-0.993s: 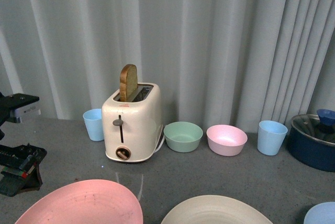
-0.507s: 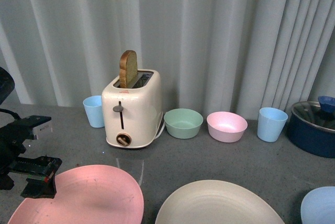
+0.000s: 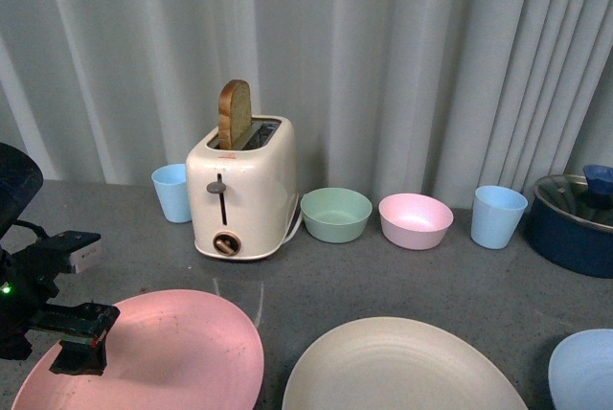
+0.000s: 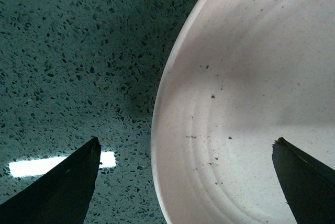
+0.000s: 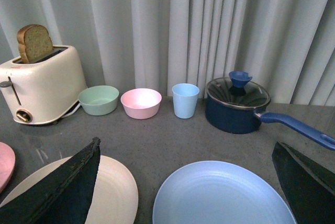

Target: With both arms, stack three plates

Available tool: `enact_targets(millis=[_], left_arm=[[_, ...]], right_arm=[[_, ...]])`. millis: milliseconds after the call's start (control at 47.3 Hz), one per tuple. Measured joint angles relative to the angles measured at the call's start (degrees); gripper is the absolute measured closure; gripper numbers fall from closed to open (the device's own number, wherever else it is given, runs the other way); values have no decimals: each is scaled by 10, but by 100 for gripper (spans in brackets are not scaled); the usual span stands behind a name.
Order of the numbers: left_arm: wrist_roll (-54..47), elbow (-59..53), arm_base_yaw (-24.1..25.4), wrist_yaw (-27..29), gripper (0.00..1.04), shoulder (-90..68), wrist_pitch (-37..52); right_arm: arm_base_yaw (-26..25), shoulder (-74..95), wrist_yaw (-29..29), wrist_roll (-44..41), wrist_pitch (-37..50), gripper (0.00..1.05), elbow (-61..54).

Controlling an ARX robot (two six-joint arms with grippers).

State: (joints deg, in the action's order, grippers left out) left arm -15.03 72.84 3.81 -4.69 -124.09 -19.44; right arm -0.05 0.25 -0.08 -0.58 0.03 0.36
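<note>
Over the pink plate's (image 3: 182, 343) left rim the left gripper (image 4: 186, 140) hung, fingers spread wide, empty; right gripper (image 5: 187, 144) near blue plate (image 5: 225, 198), equally wide, empty.

Staged kitchen counter — toaster (image 3: 239, 194), saucepan (image 5: 236, 110); curtain backdrop (image 3: 402, 65)
</note>
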Motion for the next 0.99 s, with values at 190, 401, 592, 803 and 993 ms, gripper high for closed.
enact_targets(millis=[190,401,592,803,993], left_arm=[[-2,0,0,0,7,-9,0],[-5,0,-4,0,42,-11,0],[-4,0,-10,1,82,-14,4],[0,2,-11,-11,100,-13,8],[-1,11,-8,-15,100,-11,-5]], right_arm=[[0,0,0,0,0,7,0],[0,0,0,0,0,7,0],[0,0,0,0,0,7,0],[0,0,0,0,0,7,0],[0,0,0,0,0,7,0]])
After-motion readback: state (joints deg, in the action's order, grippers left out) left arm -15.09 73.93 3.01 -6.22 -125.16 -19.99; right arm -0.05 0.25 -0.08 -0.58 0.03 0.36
